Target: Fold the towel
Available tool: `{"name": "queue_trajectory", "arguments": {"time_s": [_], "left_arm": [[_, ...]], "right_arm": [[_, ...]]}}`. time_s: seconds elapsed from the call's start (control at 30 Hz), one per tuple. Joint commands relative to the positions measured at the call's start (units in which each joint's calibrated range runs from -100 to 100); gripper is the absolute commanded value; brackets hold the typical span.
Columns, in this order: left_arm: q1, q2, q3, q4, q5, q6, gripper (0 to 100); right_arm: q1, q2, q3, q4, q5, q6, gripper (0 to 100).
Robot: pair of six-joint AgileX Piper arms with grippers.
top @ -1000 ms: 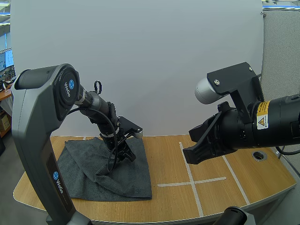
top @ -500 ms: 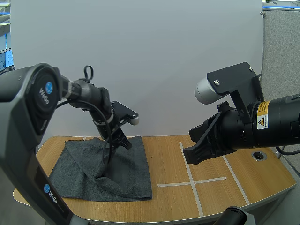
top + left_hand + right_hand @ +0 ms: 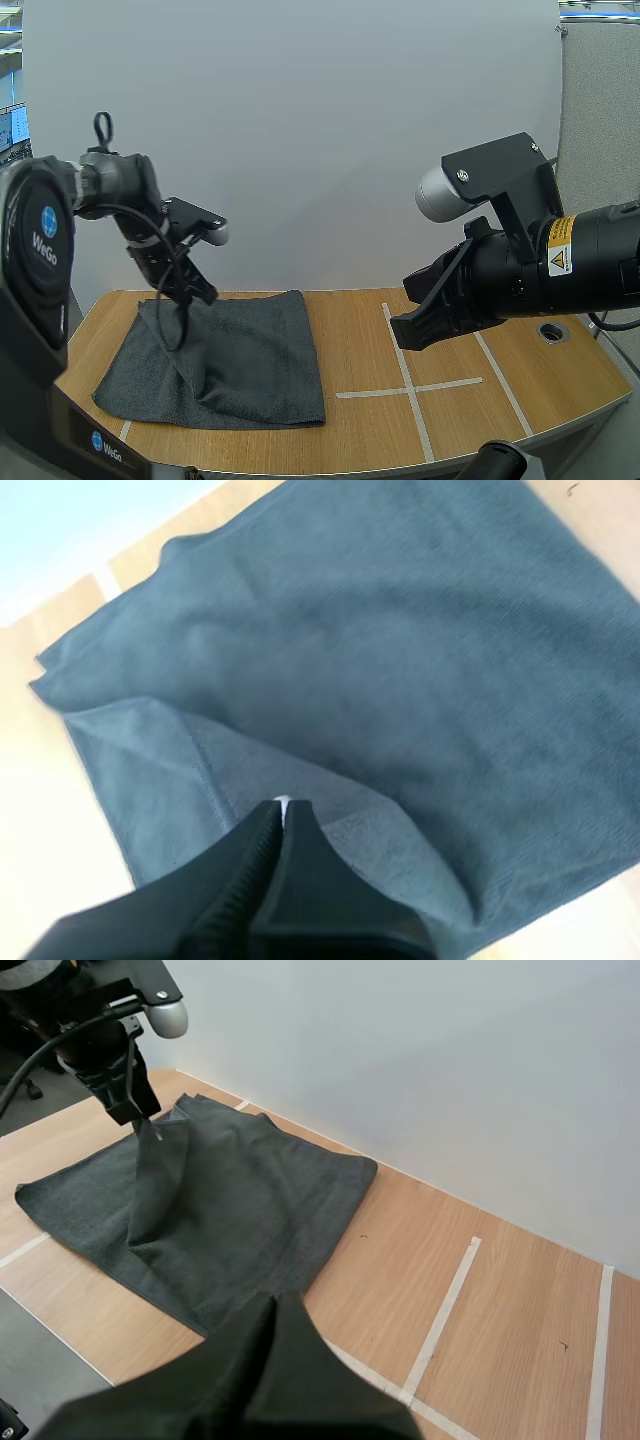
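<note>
A dark grey towel (image 3: pixel 250 350) lies on the left half of the wooden table (image 3: pixel 520 380), part of it folded over. My left gripper (image 3: pixel 200 293) hangs over the towel's back left part, shut on a corner that it holds lifted, so the cloth rises to it in a tent. In the left wrist view the fingertips (image 3: pixel 283 815) pinch the towel (image 3: pixel 400 660) with a small white tag between them. My right gripper (image 3: pixel 402 335) hovers above the table's middle, right of the towel, shut on nothing. From the right wrist view, the left gripper (image 3: pixel 140 1120) holds the towel (image 3: pixel 250 1200) up.
White tape lines (image 3: pixel 405 375) form a cross on the table right of the towel. A round hole (image 3: pixel 553 331) sits near the right edge. A white wall stands close behind the table.
My left gripper has swung left and slightly up with the towel corner, dragging the raised fold from the towel's middle toward its left side. The right arm has stayed still.
</note>
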Motion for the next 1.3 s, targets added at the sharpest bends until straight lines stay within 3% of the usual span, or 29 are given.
{"name": "queue_trajectory", "arguments": {"time_s": [0.0, 0.13, 0.27, 0.63, 0.9, 1.27], "left_arm": [[8.68, -4.1, 1.5, -5.9, 9.1, 9.1, 0], [13.24, -4.1, 7.2, -9.7, 6.2, 15.4, 0], [16.61, -4.0, 11.9, -12.1, 3.0, 20.7, 0], [24.33, -3.9, 14.0, -16.6, 1.8, 31.4, 0], [27.21, -1.2, 14.0, -19.4, 0.8, 36.6, 0], [27.36, 6.4, 14.0, -20.7, -6.5, 39.7, 0]], "right_arm": [[-0.2, -0.6, 0.0, -0.5, -0.5, 0.0, 0], [-0.2, -0.6, 0.0, -0.5, -0.5, 0.0, 0], [-0.2, -0.6, 0.0, -0.4, -0.5, 0.0, 0], [-0.8, -0.6, 0.0, -0.3, -0.5, 0.0, 0], [-1.0, -0.6, 0.0, -0.3, -0.5, 0.0, 0], [-1.8, -0.6, 0.0, -0.3, -0.5, 0.0, 0]]}}
